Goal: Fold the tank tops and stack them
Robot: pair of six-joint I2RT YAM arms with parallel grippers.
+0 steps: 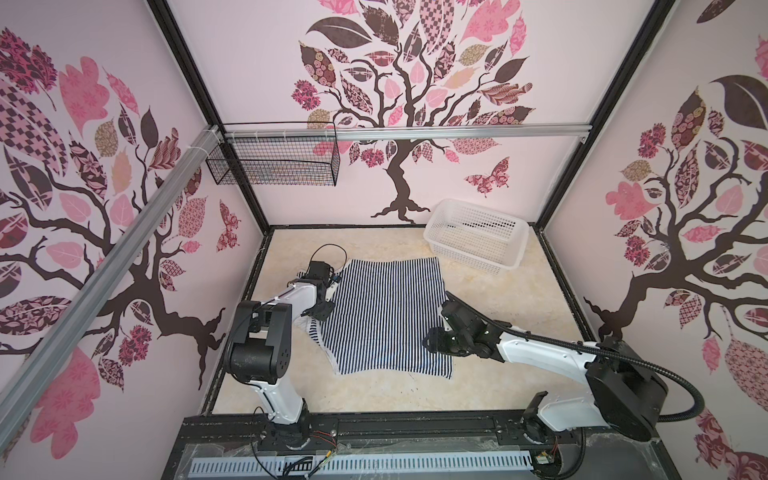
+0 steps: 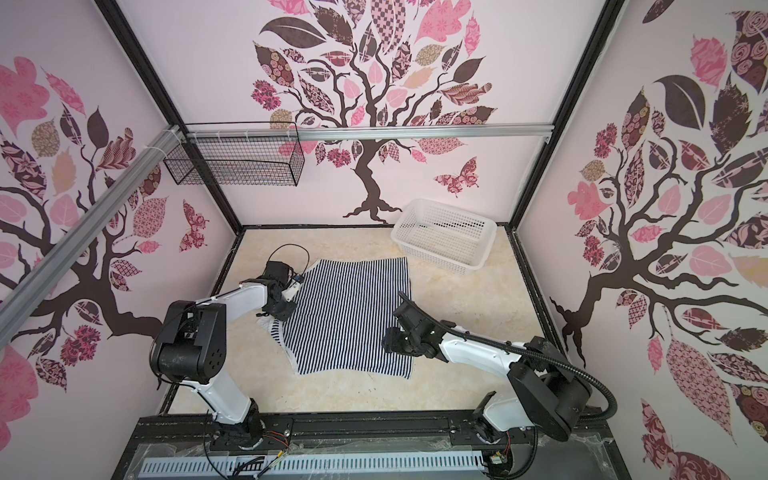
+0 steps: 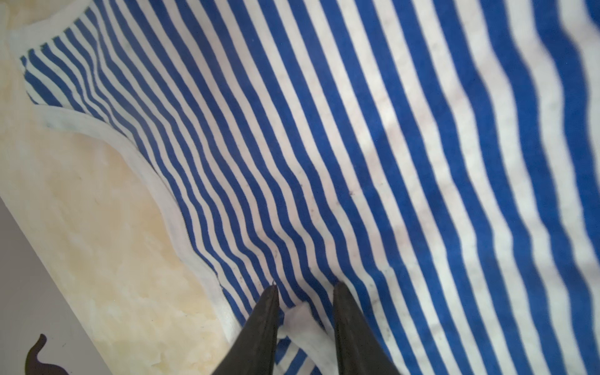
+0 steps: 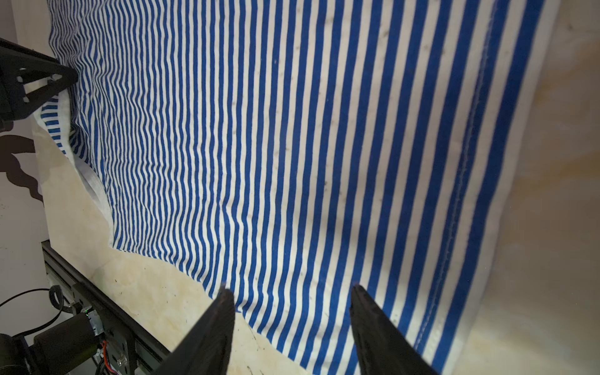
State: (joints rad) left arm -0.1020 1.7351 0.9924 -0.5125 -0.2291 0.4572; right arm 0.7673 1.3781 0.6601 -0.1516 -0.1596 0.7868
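Marble-look tabletop (image 1: 519,291), mid-frame: striped tank top (image 1: 386,316), likely limp, light; pinch at white strap (image 3: 302,321), hem (image 4: 470,162). Part-open left gripper (image 3: 306,285) astride strap; part-open, empty right gripper (image 4: 290,289).

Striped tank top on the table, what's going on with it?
The navy-and-white striped tank top lies spread flat on the table. The left gripper is at its left edge with a white-edged bit of fabric between narrowly parted jaws; whether it grips is unclear. The right gripper is open over the near right corner. The white basket stands empty.
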